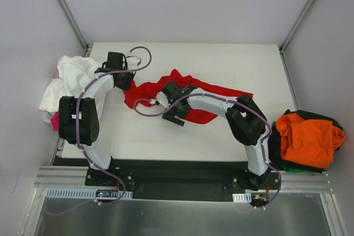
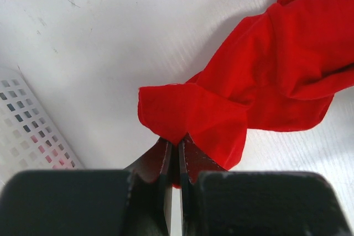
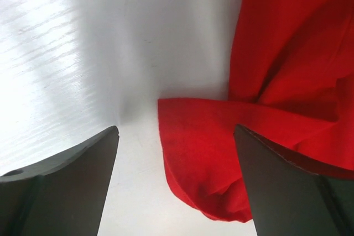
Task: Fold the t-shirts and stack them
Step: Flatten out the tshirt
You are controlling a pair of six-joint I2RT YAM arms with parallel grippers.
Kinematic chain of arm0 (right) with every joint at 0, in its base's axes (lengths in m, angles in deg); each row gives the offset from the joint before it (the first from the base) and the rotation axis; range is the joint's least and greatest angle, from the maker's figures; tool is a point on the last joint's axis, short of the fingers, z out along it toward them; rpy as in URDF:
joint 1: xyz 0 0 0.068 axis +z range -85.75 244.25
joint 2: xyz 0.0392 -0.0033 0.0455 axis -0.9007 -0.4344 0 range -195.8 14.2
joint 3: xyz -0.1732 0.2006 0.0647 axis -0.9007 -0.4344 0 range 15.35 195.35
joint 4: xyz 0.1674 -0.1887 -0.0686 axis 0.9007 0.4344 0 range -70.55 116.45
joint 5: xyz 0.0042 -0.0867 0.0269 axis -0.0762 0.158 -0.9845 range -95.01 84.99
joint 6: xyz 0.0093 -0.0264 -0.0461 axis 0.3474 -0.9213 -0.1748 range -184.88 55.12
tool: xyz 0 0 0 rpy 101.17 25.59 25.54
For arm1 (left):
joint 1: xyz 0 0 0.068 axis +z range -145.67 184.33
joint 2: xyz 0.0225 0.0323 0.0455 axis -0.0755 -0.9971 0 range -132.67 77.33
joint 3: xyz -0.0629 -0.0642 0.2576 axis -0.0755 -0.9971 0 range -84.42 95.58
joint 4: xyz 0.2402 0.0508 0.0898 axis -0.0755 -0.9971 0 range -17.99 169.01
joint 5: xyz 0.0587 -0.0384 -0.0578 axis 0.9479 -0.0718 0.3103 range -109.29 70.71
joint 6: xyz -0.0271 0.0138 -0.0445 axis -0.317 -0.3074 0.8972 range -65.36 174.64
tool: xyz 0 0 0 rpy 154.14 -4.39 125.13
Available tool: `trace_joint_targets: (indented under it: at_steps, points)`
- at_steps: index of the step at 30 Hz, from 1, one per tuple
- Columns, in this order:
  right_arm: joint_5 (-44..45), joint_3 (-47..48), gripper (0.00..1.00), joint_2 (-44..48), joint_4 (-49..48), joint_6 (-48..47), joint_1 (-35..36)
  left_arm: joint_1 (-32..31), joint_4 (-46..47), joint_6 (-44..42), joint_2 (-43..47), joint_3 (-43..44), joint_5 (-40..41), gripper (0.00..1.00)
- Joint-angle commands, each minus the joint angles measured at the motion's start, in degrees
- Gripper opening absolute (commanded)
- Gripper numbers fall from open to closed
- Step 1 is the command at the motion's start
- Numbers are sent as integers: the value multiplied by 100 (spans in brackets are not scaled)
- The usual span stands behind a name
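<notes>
The red t-shirt [image 1: 145, 90] lies crumpled on the table [image 1: 221, 136]; the step seems to be spreading it flat for folding; the left gripper [image 2: 178, 148] pinches one edge tightly; the right gripper [image 3: 176, 132] hovers with jaws wide over another fold, holding nothing; next it probably must close on that fold

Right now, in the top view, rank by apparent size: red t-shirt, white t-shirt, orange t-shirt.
Largest: crumpled red cloth t-shirt. Then bunched white cloth t-shirt and bunched orange cloth t-shirt, too alike to rank.
</notes>
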Motion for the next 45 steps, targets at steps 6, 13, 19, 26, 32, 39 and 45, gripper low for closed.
trace_joint_targets:
  at_steps: [6, 13, 19, 26, 32, 39, 45]
  points:
    - [-679, 601, 81, -293, 312, -21, -308, -59, 92, -43, 17, -69, -154, 0]
    - [-715, 645, 67, -425, 400, -22, -360, -59, 145, -70, 114, -210, -92, 0]
    - [-732, 504, 61, -399, 391, 31, -360, -59, 180, -87, 131, -254, -66, 0]
    - [-671, 443, 37, -434, 418, 58, -352, -59, 197, -61, 132, -280, -84, 0]
    - [-627, 320, 14, -390, 426, 110, -352, -59, 224, -70, 149, -307, -57, 0]
    - [-162, 136, 1, -92, 567, 110, -360, -59, 250, -26, 96, -315, -49, 0]
    - [1314, -15, 1, 960, 672, 40, -492, -59, 303, 44, 437, -280, -101, 0]
